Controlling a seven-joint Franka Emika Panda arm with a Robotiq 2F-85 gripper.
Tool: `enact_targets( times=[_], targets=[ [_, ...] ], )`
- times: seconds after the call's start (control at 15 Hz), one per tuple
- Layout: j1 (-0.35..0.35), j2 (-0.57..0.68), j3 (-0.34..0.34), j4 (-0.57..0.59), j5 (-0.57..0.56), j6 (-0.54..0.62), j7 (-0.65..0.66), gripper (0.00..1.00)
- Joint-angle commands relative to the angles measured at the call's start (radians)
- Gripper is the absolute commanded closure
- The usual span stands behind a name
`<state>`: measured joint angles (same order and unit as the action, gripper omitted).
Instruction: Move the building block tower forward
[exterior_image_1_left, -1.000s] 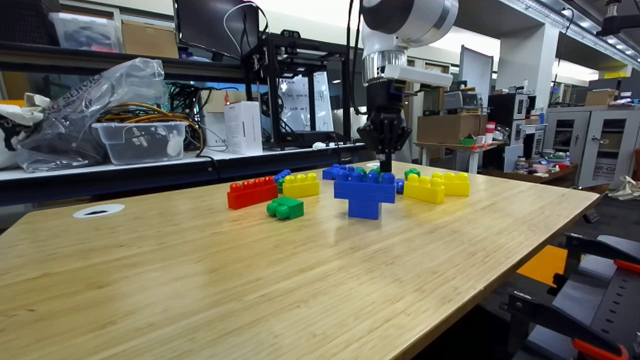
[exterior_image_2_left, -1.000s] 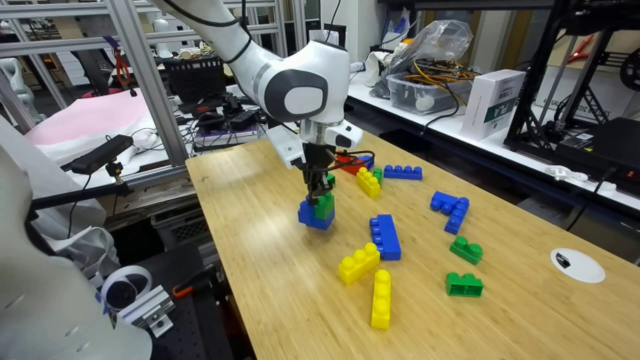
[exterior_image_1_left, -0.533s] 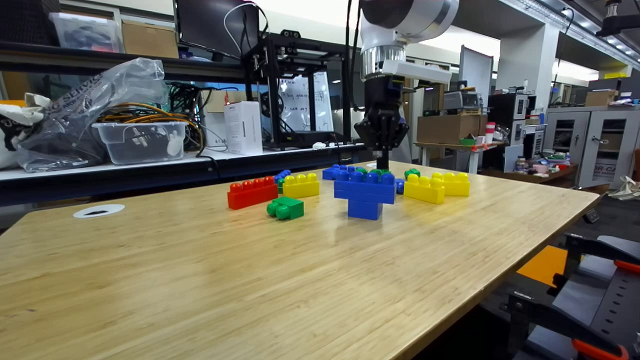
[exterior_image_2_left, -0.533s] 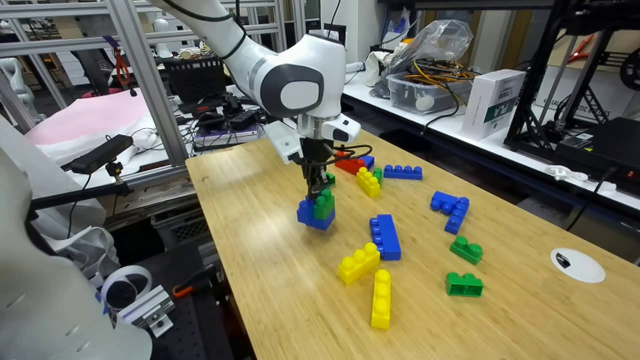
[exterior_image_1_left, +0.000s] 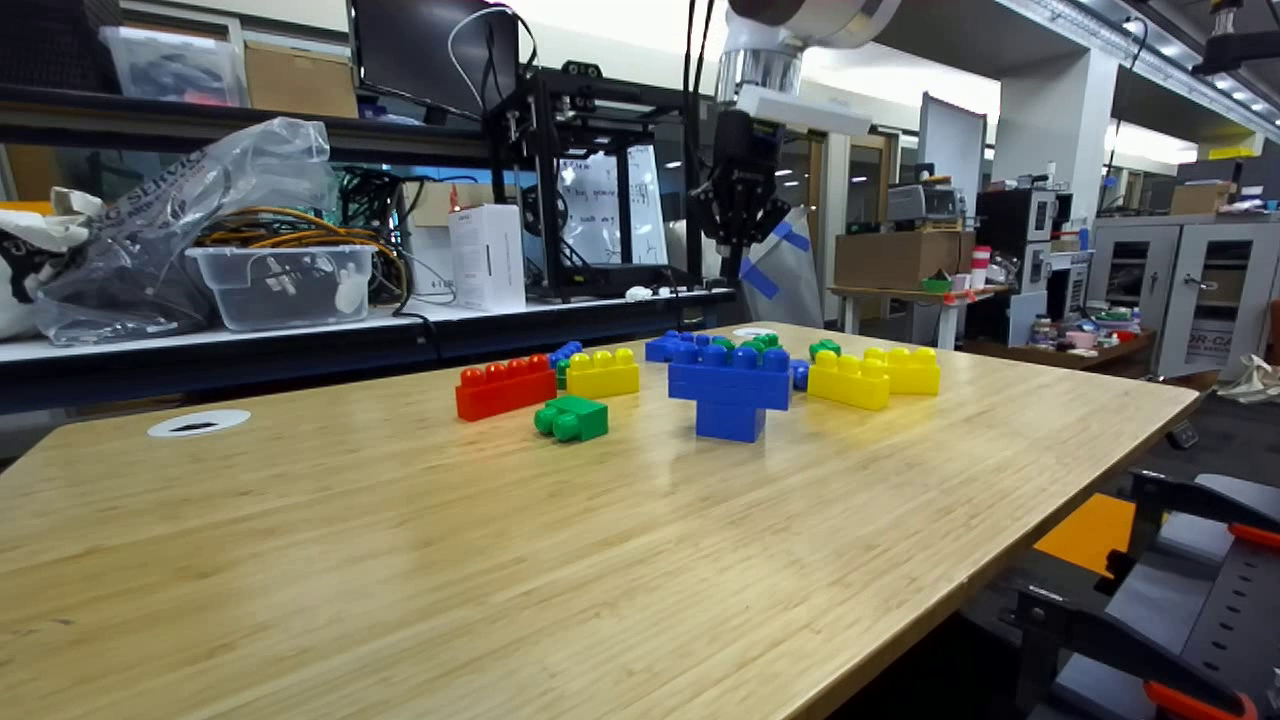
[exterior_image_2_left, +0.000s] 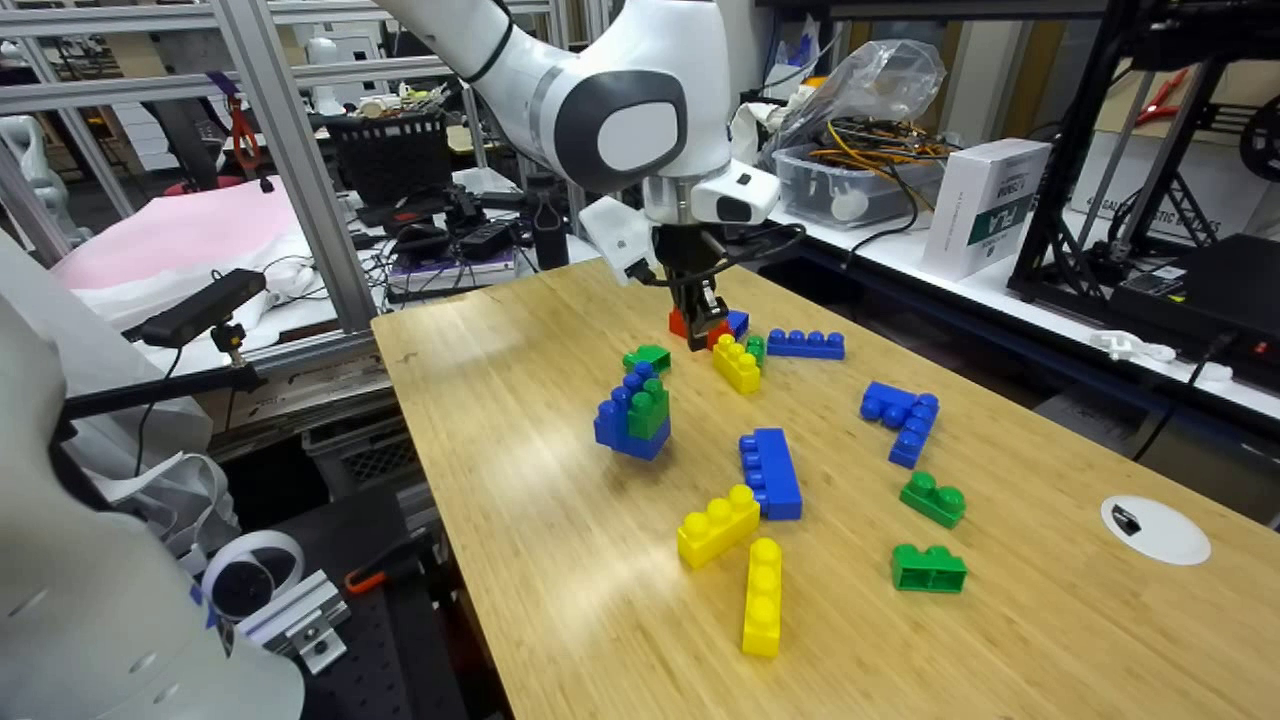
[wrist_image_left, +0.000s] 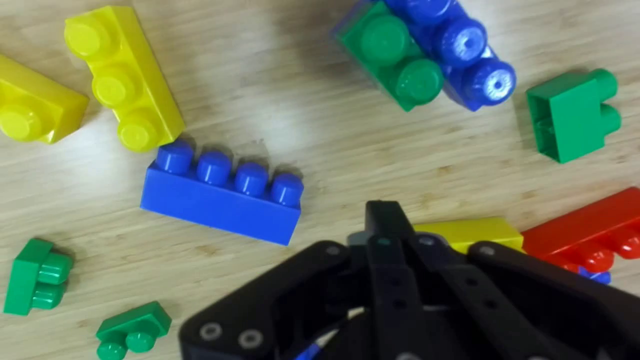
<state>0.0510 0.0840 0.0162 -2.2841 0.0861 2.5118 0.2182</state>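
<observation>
Pale wood grain covers the table (exterior_image_1_left: 450, 560), with a black-framed 3D printer (exterior_image_1_left: 545, 170) behind it; on it the building block tower (exterior_image_2_left: 632, 441), a blue stack of large studded plastic bricks, stands upright between a loose green two-stud plastic brick (wrist_image_left: 575, 120) and a yellow three-stud plastic brick (wrist_image_left: 122, 80); the robot's black two-fingered gripper (wrist_image_left: 384, 212) hangs raised and apart from it, fingers together and nothing seen between them, the height probably meant to clear the studs; whether the forward move is done or pending I cannot tell.

Seen in an exterior view, a narrow blue brick (exterior_image_1_left: 729, 421) is the foot under wider ones; that should make the tower top-heavy, so low, gentle contact would suit it; the wrist view hides this foot and cuts the tower off at its upper border, yet alone looks into the loose green brick's hollow underside; the low red studded brick row (exterior_image_1_left: 506, 388), whole in an exterior view, is partly covered by the gripper (exterior_image_2_left: 697, 340) in an exterior view.
</observation>
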Motion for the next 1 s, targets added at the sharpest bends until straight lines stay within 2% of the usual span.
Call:
enact_targets(
  times=[0.0,0.2,0.4,0.93],
  targets=[
    [-0.012,0.133,-0.016,0.110,-0.028,0.017,0.026,1.00],
    [-0.005,0.233,-0.037,0.200,-0.032,-0.001,0.046,1.00],
    [0.016,0.282,-0.053,0.243,-0.049,-0.016,0.098,1.00],
    [0.074,0.255,-0.058,0.195,-0.104,-0.069,0.246,1.00]
  ],
)
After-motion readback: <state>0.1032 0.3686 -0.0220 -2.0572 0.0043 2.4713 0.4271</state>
